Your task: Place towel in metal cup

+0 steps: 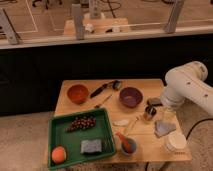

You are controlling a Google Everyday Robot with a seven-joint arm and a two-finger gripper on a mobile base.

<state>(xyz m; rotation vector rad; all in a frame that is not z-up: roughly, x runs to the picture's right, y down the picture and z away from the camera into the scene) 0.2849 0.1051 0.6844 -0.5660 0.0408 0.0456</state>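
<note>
Green tray (pixel 52 145) right up front on the near-left of the wooden table (pixel 150 151), and in it an orange fruit (pixel 58 154) at the near corner, a flat grey-blue sponge (pixel 91 146) beside it, and a dark bunch of grapes (pixel 81 123) towards the back. Moving right along the near edge, there's a blue-grey ceramic cup (pixel 128 148) with an orange utensil (pixel 123 138) poking out, and then a white lidded jar (pixel 175 141) at the near-right corner. Now the one to watch: the towel (pixel 164 128), a small crumpled grey-blue cloth, lies flat on the table just behind that jar. And there's the gripper (pixel 167 115), hanging directly above the towel at the end of the white arm (pixel 187 87) that comes in from the right. Its jaws are spread wide and have hold of nothing, and whether the tips touch the cloth can't be told. Just left of the gripper, and a shade further back than the towel, stands the metal cup (pixel 149 113), shiny, upright, near the cloth but apart from it. Further back, a purple bowl (pixel 130 96) sits mid-table, a black-handled brush (pixel 104 89) lies aslant to its left, and an orange bowl (pixel 77 93) is at far left. Behind the table runs a dark wall.
</note>
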